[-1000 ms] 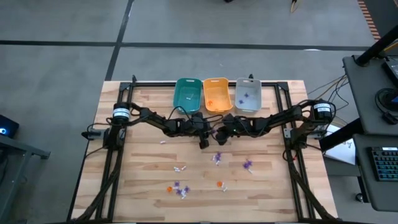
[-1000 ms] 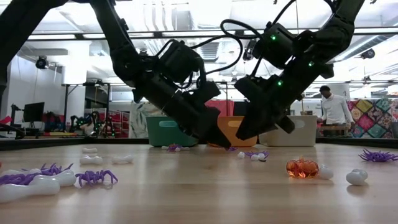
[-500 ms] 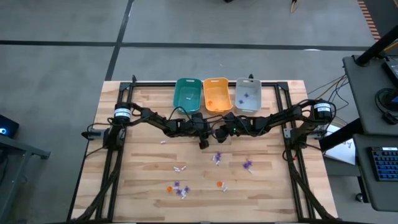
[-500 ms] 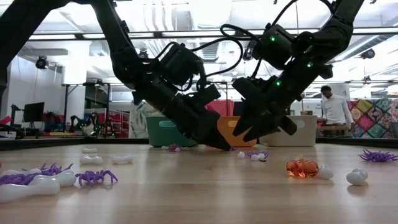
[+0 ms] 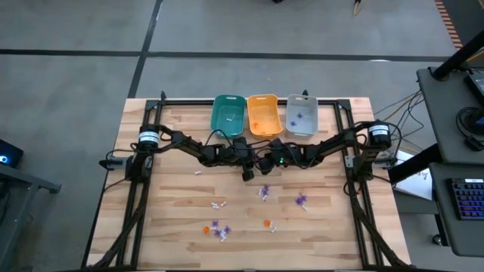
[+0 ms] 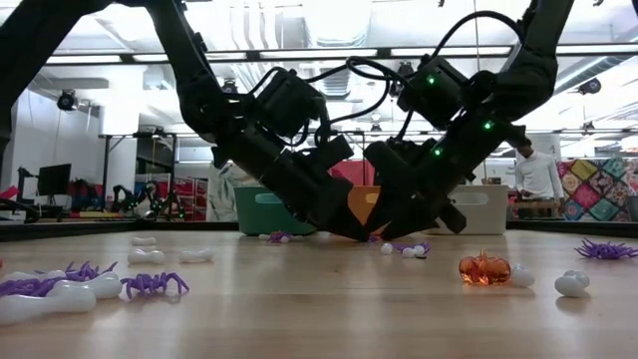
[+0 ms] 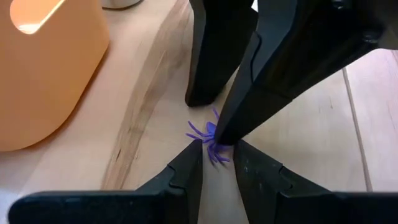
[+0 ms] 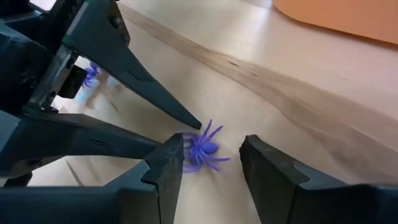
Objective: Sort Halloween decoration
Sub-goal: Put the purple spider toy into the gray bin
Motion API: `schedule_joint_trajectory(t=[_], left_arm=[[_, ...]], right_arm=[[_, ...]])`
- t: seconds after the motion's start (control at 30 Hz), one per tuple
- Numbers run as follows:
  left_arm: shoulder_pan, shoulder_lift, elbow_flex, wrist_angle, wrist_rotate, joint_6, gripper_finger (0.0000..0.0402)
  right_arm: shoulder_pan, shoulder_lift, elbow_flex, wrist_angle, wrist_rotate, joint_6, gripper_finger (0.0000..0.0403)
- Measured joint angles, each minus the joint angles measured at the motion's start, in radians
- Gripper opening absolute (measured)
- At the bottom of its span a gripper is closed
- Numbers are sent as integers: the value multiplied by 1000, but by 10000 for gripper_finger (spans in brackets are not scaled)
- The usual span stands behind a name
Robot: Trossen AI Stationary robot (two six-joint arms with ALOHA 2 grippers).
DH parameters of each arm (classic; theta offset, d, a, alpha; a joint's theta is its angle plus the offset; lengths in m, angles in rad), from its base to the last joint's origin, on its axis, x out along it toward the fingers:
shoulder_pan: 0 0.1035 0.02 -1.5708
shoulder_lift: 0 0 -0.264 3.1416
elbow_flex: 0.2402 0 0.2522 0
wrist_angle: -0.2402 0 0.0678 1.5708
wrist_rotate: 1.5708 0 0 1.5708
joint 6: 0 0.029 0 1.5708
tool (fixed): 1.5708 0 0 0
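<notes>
Grippers of both arms met near the middle of the wooden table, just in front of the three bins. The left gripper and the right gripper pointed toward each other, tips low at the table, with one small purple spider lying on the wood between them. In the right wrist view its fingers stood apart, one on each side of the spider, and they did not press on it. In the left wrist view the left fingers were only a little apart, with the spider just at their tips; I could not tell whether they pinched it or only touched it. Beyond the grippers stood the teal bin, the orange bin and the grey bin in a row; the grey one had purple pieces inside, the orange one an orange piece. More trinkets in orange, purple and white lay scattered on the near part of the table, well apart from the bins. A person stood far behind, in the room.
</notes>
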Motion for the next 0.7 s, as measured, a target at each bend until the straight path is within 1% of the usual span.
schedule_joint_trajectory(t=[0.17, 0.47, 0.7], left_arm=[[0, 0, 0, 2, 0, 0, 76], [0, 1, -2, 4, 0, -20, 77], [0, -16, -4, -7, 0, -26, 76]], right_arm=[[0, 1, 0, 1, -5, -3, 123], [0, 2, 0, 2, -18, -2, 18], [0, -10, 0, -3, -18, -45, 9]])
